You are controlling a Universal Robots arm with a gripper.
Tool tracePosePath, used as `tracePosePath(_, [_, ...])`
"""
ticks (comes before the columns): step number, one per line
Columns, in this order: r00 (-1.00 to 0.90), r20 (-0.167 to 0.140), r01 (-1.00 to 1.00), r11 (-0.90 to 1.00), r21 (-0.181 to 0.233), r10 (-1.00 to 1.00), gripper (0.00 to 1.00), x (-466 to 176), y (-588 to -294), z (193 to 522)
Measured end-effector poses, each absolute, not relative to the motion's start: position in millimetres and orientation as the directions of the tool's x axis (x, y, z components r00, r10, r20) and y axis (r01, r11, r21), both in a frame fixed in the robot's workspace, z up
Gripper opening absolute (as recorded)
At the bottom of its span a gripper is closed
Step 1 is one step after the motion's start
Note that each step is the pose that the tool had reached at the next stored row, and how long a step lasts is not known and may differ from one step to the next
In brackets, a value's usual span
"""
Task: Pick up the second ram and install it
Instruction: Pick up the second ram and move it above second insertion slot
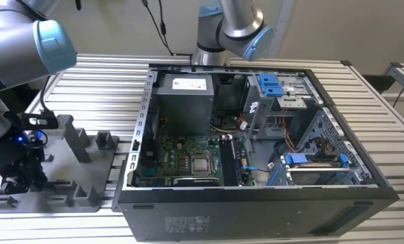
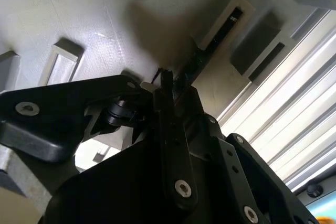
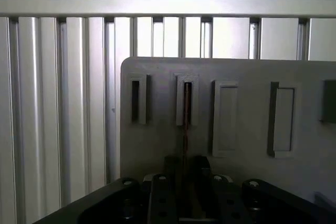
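Note:
The second ram (image 3: 187,103) stands on edge in a slot of the grey fixture plate (image 3: 241,72), and I see it as a thin dark line running down between my fingers. In the second wrist view the second ram (image 2: 210,45) is a dark strip in a pale slot. My gripper (image 3: 186,165) sits over that slot, open at the second ram's near end. In the exterior view my gripper (image 1: 12,183) is low over the fixture plate (image 1: 86,168), at that view's left, beside the open computer case (image 1: 256,213).
Inside the case lies a green motherboard (image 1: 181,162) with a silver processor (image 1: 202,164) and dark memory slots (image 1: 228,160) beside it. Grey upright posts (image 1: 71,134) rise from the fixture plate. A second robot arm (image 1: 232,30) stands behind the case on the ribbed metal table (image 1: 93,86).

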State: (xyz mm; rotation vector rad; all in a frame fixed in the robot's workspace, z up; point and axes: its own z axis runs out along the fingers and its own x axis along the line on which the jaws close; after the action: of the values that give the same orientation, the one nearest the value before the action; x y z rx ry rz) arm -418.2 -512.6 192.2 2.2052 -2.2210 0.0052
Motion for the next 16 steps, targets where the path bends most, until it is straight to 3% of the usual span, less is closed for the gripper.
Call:
tracePosePath(9, [-0.007,0.011,-1.0,0.007,0.006,-1.0,0.28,-418.1,-512.6,195.5])
tracePosePath(10, [-0.007,0.011,-1.0,0.007,0.006,-1.0,0.15,-418.2,-512.7,195.7])
tracePosePath(16, [-0.007,0.011,-1.0,0.007,0.006,-1.0,0.14,-418.2,-512.6,196.8])
